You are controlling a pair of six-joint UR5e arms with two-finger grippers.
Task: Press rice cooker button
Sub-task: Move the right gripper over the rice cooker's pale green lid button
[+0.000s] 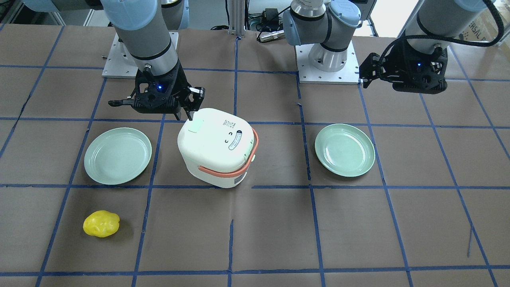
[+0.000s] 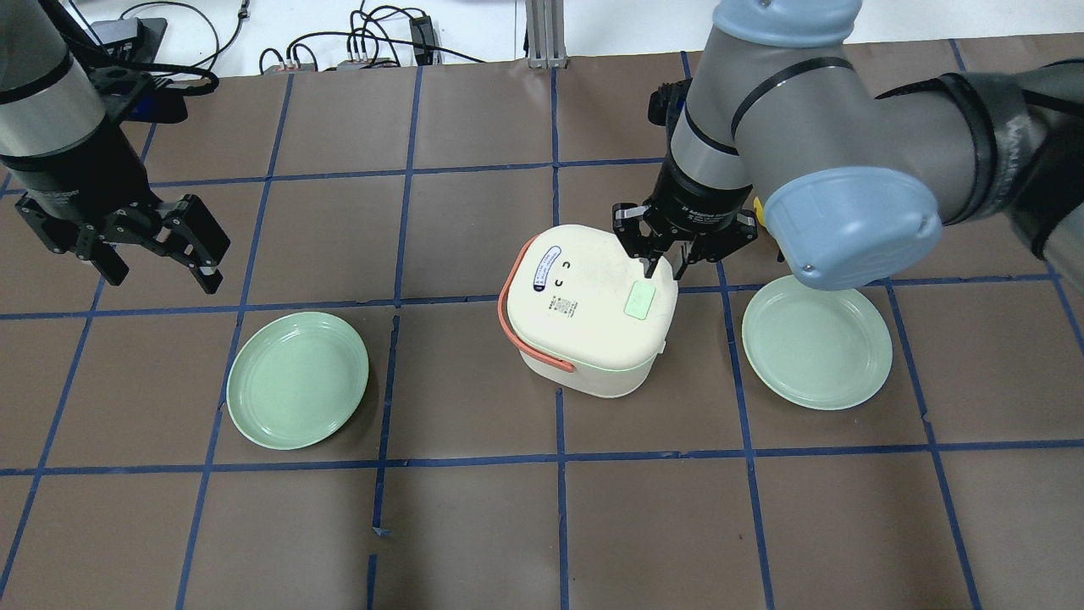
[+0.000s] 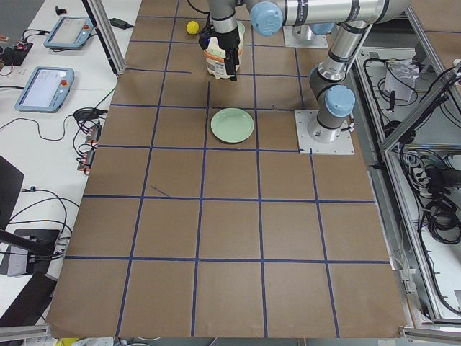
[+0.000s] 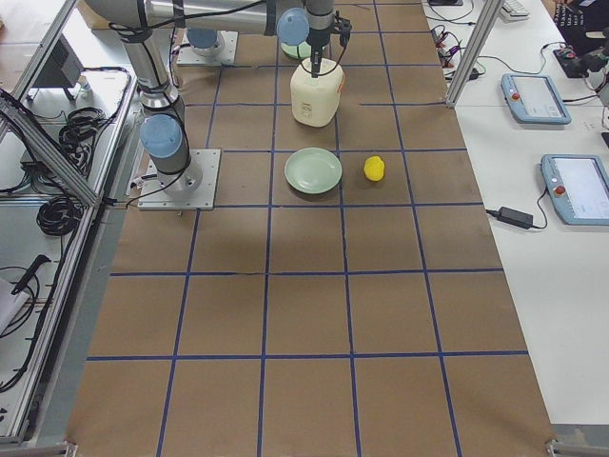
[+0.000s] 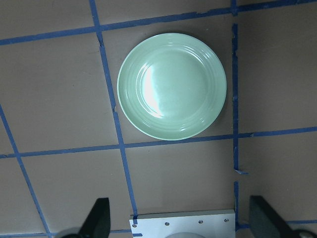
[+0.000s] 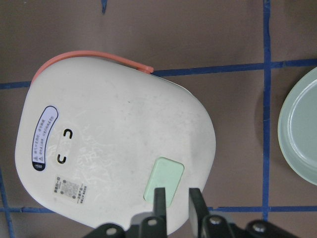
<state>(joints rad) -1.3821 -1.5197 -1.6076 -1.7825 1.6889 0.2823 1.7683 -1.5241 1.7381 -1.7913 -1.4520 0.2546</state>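
Observation:
The white rice cooker [image 2: 584, 313] with an orange handle stands mid-table. Its pale green button [image 2: 641, 299] sits on the lid near the right side; it also shows in the front view [image 1: 196, 125] and the right wrist view [image 6: 164, 181]. My right gripper [image 2: 663, 269] points down with its fingers nearly together and empty. Its tips [image 6: 177, 198] are at the button's edge; I cannot tell whether they touch. My left gripper [image 2: 161, 273] is open and empty, high above the table's left side, far from the cooker.
A green plate [image 2: 298, 391] lies left of the cooker, below my left gripper [image 5: 181, 210]. A second green plate [image 2: 817, 341] lies right of the cooker. A yellow object [image 1: 101, 223] lies beyond the right plate.

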